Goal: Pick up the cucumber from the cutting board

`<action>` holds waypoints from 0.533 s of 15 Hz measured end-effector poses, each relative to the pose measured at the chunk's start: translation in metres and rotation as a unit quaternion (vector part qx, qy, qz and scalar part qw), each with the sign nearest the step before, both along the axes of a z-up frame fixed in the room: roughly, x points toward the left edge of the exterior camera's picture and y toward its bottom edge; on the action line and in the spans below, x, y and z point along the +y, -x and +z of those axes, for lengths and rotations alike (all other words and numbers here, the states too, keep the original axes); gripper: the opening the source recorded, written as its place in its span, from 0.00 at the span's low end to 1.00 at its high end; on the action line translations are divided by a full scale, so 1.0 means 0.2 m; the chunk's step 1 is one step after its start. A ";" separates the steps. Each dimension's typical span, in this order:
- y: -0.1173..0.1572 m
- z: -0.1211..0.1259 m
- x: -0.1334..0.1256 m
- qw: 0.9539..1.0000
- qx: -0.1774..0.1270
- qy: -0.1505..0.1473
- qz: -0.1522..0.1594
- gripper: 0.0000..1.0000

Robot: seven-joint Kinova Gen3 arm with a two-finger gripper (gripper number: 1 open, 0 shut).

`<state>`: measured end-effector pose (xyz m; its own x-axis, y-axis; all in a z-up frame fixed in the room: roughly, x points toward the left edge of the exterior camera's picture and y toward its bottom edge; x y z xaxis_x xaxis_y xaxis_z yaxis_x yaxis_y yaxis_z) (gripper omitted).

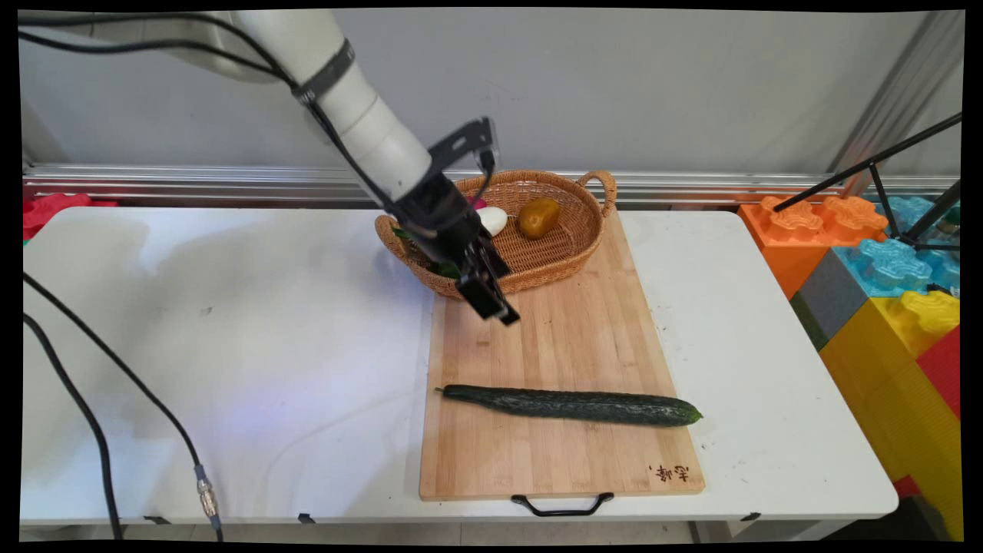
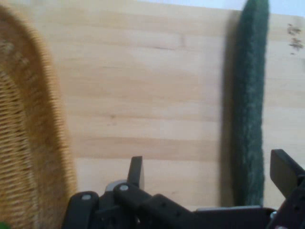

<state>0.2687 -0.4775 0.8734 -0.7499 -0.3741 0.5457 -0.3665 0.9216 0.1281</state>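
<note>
Long dark-green cucumber [image 1: 572,405] lies on the wooden cutting board [image 1: 568,338]; my black pincer [image 1: 487,296], fingers apart, hovers beside the woven wicker basket [image 1: 572,246].

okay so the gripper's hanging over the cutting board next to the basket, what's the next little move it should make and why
Probably ease the gripper toward the near edge of the cutting board, to get above the cucumber. The fingers are open and hold nothing, it sits just off the wicker basket, and in the hand view the cucumber lies off to one side of the finger gap, not yet centred between them.
</note>
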 end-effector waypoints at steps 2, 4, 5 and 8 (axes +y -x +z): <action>0.07 -0.04 0.06 1.000 0.004 0.004 -0.018 1.00; 0.12 -0.09 0.11 1.000 0.009 0.006 -0.028 1.00; 0.14 -0.11 0.14 0.999 0.011 0.008 -0.033 1.00; 0.22 -0.20 0.20 0.999 0.016 0.013 -0.043 1.00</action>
<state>0.2254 -0.4383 0.8337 -0.7603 -0.2945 0.5789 -0.2812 0.9527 0.1153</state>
